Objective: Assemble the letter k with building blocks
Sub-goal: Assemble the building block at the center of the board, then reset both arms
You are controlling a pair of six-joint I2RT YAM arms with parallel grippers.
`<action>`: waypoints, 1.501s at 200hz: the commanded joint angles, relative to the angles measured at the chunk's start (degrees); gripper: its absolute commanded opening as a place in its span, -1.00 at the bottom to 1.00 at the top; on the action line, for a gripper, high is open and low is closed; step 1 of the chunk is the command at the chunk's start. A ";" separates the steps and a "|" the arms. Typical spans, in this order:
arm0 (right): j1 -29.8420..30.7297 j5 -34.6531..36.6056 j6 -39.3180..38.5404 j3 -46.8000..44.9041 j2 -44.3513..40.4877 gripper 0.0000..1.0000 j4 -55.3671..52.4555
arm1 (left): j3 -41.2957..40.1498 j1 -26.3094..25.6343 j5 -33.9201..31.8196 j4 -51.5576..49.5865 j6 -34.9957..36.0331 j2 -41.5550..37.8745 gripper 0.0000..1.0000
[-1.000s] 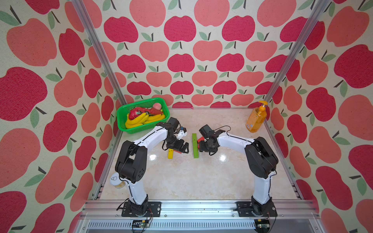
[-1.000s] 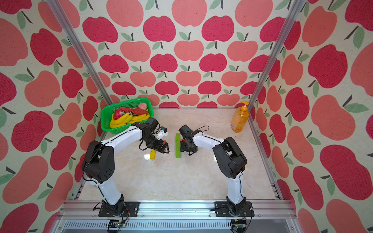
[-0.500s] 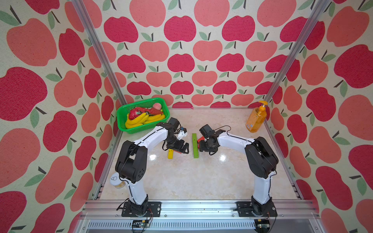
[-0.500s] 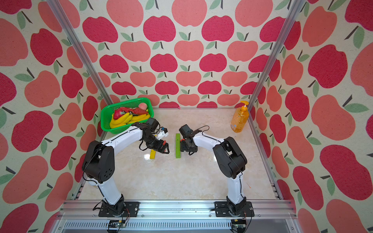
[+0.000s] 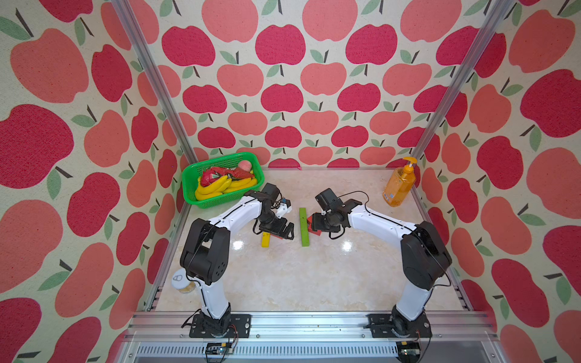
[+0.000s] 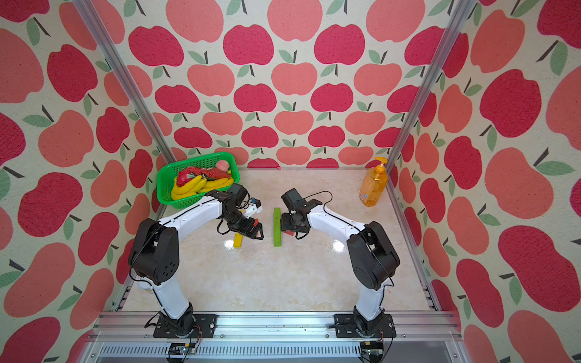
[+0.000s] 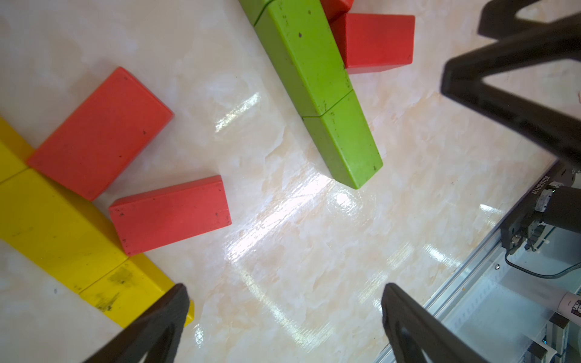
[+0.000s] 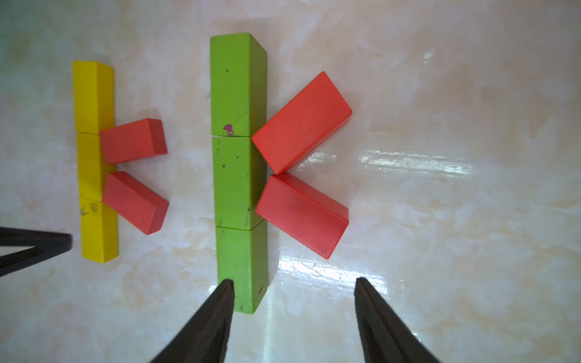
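My left gripper [image 7: 284,290] and right gripper [image 8: 294,283] both gape, holding nothing. Glossy marble table [image 5: 298,283] lies open nearside; basket [image 5: 186,185] far left, bottle [image 5: 398,188] far right; apple-print walls [image 5: 283,94].

Robot test booth: apple-print walls [image 5: 283,94], aluminium frame rails [image 5: 154,78], marble-look tabletop [image 5: 298,276].

both arms reach from near bases toward centre, elbows outward, wrists pitched down. left gripper [image 7: 283,289] jaws spread wide, holding nothing. right gripper [image 8: 294,283] jaws parted, holding nothing, close to left gripper.
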 commanded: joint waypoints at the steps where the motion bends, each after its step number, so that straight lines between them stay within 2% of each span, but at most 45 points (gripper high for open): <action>1: 0.22 0.58 -1.69 1.29 -9.10 0.39 -4.41 | 0.66 -0.08 -2.30 -0.21 1.21 -1.93 0.96; 19: -1.30 0.38 -3.52 1.09 -15.26 0.54 -5.63 | -0.45 0.18 -3.10 1.46 1.53 -5.26 0.96; 25: -1.98 -0.08 -4.54 0.84 -17.18 0.71 -5.80 | -0.92 0.23 -2.91 2.12 1.73 -7.07 0.96; 29: -2.37 -0.60 -5.34 0.67 -18.47 0.94 -5.91 | -1.38 0.35 -2.71 2.78 1.79 -8.58 0.95; 32: -2.81 -1.08 -6.02 0.55 -19.30 0.98 -5.98 | -1.91 0.28 -2.64 3.44 1.80 -10.02 0.95; 55: -5.17 0.70 -10.53 0.77 -26.01 0.99 -9.41 | -8.23 1.00 -2.44 11.12 0.14 -23.68 0.96; 77: -6.76 5.23 -13.41 -2.81 -35.43 0.99 -10.79 | -10.35 1.97 -6.45 12.31 -3.41 -33.78 0.95; 107: -8.24 12.61 -14.80 -15.78 -50.09 0.98 -6.86 | -11.91 2.72 -13.05 9.00 -7.88 -41.31 0.95; 138: -8.63 23.46 -8.95 -27.04 -60.24 0.99 -7.50 | -19.29 2.79 -20.85 7.29 -9.49 -48.93 0.95; 153: -8.67 24.84 -10.31 -34.49 -64.07 0.99 -2.61 | -22.95 2.69 -27.97 7.27 -11.92 -50.42 0.96; 163: -8.65 24.11 -11.89 -37.74 -66.29 0.99 0.50 | -25.11 2.73 -30.45 7.89 -12.21 -51.38 0.95; 182: -8.65 26.01 -13.17 -40.75 -68.57 0.99 4.05 | -27.65 2.65 -36.11 9.19 -13.67 -53.68 0.95; 211: -8.63 30.04 -24.15 -44.49 -68.77 0.99 11.13 | -32.22 2.56 -45.71 11.46 -12.40 -56.53 0.95; 232: -9.11 31.53 -30.04 -47.68 -66.86 0.99 17.74 | -34.45 2.56 -51.15 12.77 -14.98 -57.25 0.95; 247: -11.21 33.21 -29.92 -49.62 -65.39 0.99 22.47 | -36.23 2.56 -52.88 16.27 -13.92 -56.73 0.95; 272: -18.14 30.15 -28.03 -55.43 -64.94 0.99 30.92 | -39.50 2.65 -58.19 23.43 -12.61 -54.69 0.95; 289: -23.06 27.62 -23.75 -59.23 -65.82 0.99 33.58 | -43.42 3.03 -60.39 30.76 -11.03 -54.41 0.95; 300: -25.77 26.45 -22.53 -59.00 -66.96 0.99 31.57 | -46.19 3.52 -60.67 35.61 -10.80 -54.91 0.95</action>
